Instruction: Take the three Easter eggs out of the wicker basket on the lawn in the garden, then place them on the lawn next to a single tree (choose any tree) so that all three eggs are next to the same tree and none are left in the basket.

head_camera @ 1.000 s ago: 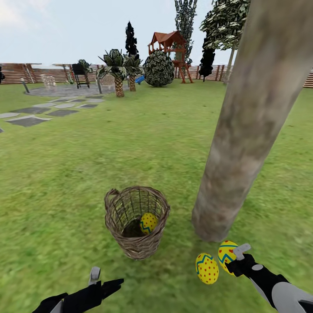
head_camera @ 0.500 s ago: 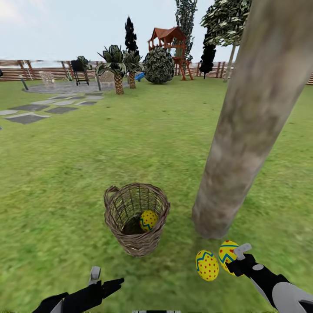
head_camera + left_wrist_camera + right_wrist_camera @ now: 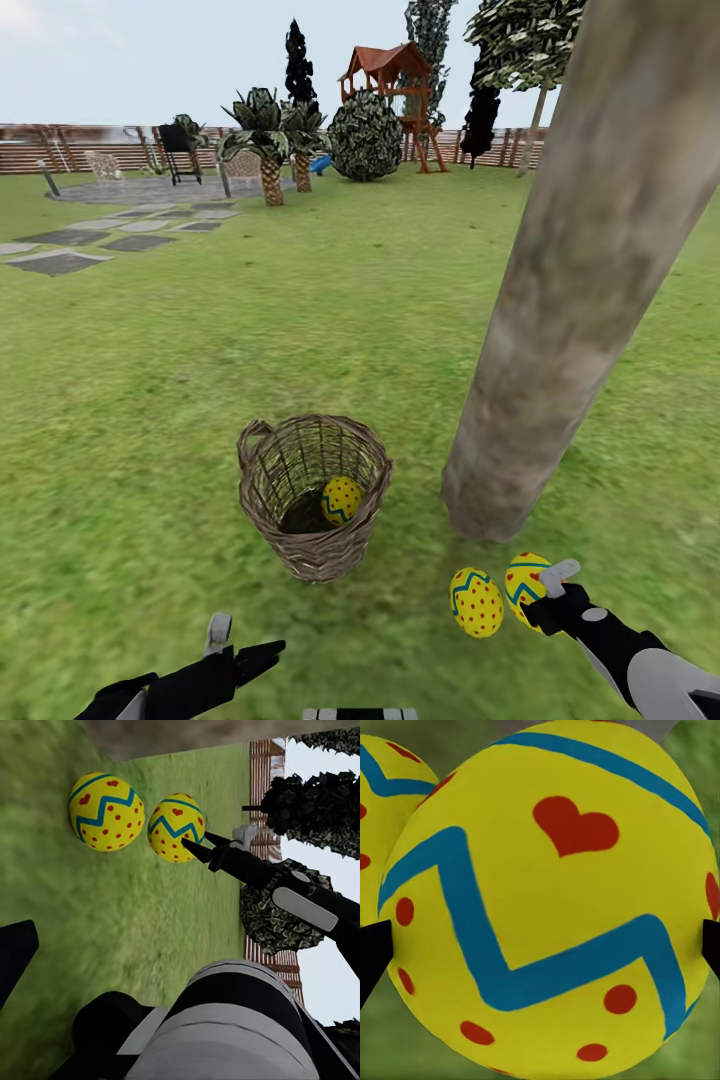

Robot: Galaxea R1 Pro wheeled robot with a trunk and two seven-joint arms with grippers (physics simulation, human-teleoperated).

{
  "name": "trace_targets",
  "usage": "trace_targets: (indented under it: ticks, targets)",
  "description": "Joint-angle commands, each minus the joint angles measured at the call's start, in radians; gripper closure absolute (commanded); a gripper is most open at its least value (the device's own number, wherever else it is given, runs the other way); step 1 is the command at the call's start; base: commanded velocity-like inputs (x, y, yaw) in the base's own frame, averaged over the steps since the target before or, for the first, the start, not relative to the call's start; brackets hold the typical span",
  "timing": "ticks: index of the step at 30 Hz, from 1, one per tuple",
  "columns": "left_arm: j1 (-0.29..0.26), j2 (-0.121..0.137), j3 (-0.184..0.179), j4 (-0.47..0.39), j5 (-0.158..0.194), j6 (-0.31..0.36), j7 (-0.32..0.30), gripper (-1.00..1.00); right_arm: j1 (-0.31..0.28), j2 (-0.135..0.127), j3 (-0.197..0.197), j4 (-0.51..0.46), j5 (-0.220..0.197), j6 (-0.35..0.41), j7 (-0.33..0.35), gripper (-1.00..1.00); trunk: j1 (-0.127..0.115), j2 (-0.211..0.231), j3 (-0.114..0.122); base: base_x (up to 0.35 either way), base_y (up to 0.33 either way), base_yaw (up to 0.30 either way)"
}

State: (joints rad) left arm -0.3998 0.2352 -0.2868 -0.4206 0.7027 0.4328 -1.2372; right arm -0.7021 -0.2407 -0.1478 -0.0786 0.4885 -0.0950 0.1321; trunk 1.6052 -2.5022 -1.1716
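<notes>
The brown wicker basket [image 3: 313, 497] stands on the lawn [image 3: 150, 400] with one yellow Easter egg [image 3: 341, 500] inside. Two more Easter eggs are at the foot of the thick pale tree [image 3: 560, 300]: one [image 3: 476, 602] [image 3: 106, 811] on the grass on its own, the other [image 3: 525, 587] [image 3: 175, 827] [image 3: 547, 900] between the fingers of my right gripper [image 3: 546, 594] [image 3: 217, 844], which grips it. My left gripper [image 3: 243, 643] hovers open and empty over the grass in front of the basket.
Grey paving slabs [image 3: 60, 262] lie far left. Short palms [image 3: 270, 150], a round bush [image 3: 365, 135], a wooden play tower [image 3: 390, 80] and a slatted fence [image 3: 80, 150] stand at the back. Open grass spreads left of and beyond the basket.
The head camera has shifted a little, so the whole scene sits slightly higher in the picture. Both grippers and the held egg have moved along with the camera; the other two eggs have stayed where they were.
</notes>
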Motion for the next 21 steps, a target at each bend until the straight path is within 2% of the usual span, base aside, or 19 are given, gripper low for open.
trace_targets:
  ticks: [1,10,21]
  targets:
    - [-0.001,0.001,-0.006,-0.001,0.009,0.01,-0.001,-1.0,0.0,0.0,-0.009,0.0,0.007,-0.003,0.004,1.0,0.0,-0.001,-0.005,0.0,0.0,0.0]
    - [-0.001,0.001,-0.006,0.002,0.009,0.01,-0.001,-1.0,0.0,0.001,-0.009,0.0,0.007,-0.005,0.007,1.0,0.001,-0.001,-0.009,0.0,0.0,0.0]
    - [-0.001,0.001,-0.006,0.0,0.009,0.01,-0.001,-1.0,0.0,0.0,-0.009,0.0,0.007,-0.005,0.007,1.0,0.003,-0.002,-0.028,0.0,0.0,0.0]
